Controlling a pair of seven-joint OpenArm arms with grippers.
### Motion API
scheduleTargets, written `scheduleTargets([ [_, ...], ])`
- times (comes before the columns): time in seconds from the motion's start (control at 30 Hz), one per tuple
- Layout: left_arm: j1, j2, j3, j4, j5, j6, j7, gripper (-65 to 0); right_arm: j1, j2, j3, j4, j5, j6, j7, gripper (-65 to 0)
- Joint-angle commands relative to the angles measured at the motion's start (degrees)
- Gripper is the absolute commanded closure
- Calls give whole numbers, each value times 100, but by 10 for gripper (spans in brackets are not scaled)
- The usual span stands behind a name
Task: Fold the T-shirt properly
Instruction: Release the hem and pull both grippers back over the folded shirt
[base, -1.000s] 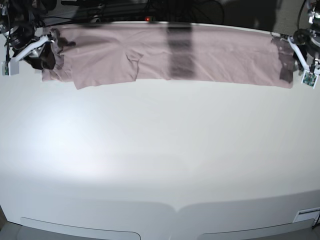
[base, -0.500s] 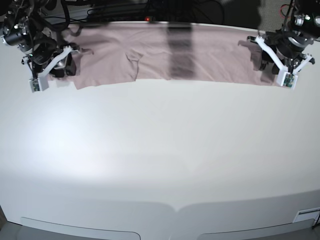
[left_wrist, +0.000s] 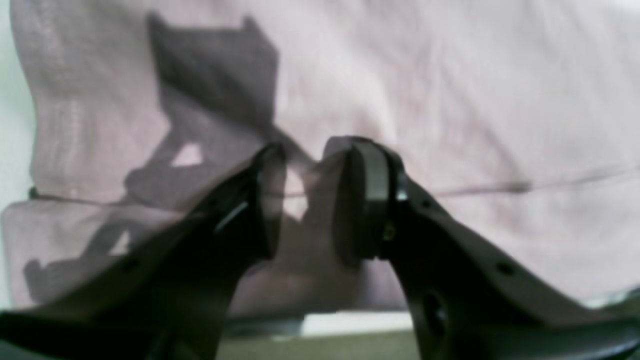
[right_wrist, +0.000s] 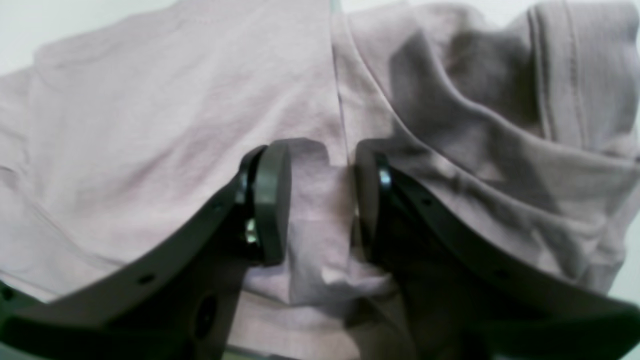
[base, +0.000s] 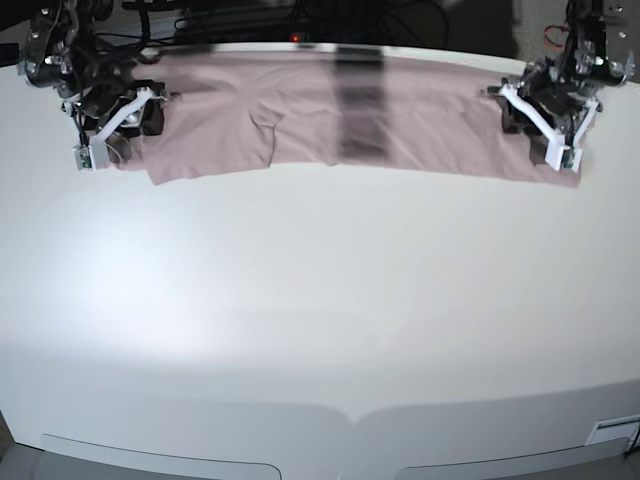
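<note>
Since the T-shirt (base: 340, 115) lies as one long, narrow band across the far edge of the table (base: 320, 300), I'd judge the lengthwise fold done and the crosswise folds still to come.

Left to right in the base view: right gripper (base: 112, 135) sits over the sleeve end, jaws parted with a ridge of fabric between the pads (right_wrist: 270, 200); whether it's actually pinching, I cannot tell. Dark shadow stripe mid-shirt. Left gripper (base: 545, 125) over the other end, jaws also apart, cloth bunched between them, grip unclear.

Versus a second ago: both grippers moved inward from the outer ends onto the shirt.
</note>
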Motion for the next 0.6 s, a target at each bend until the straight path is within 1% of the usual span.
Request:
scheduleTargets([
  [0.0, -79, -31, -11, -114, 28, -7, 149, -219, 101, 74, 31, 57, -15, 10, 61, -225],
  [0.17, -420, -31, -11, -647, 37, -85, 179, -219, 450, 79, 28, 52, -11, 10, 63, -225],
  [0.23, -535, -31, -11, -894, 118, -201, 177, -219, 579, 79, 28, -7, -15, 10, 63, -225],
  [0.37, -691, -31, -11, -1335, 155, -234, 271, -219, 846, 79, 28, -498, 7, 10, 57, -225],
  [0.43, -671, -33, -11, -1331, 155, -234, 264, -219, 859, 83, 31, -516, 275, 10, 63, -225],
  [0.5, -671, -31, -11, -1252, 157, -234, 267, -219, 861, 83, 31, -278, 577, 10, 63, -225],
  [0.57, -678, -31, -11, -1145, 155, -236, 271, -219, 859, 81, 31, 98, 636, 10, 9, -225],
])
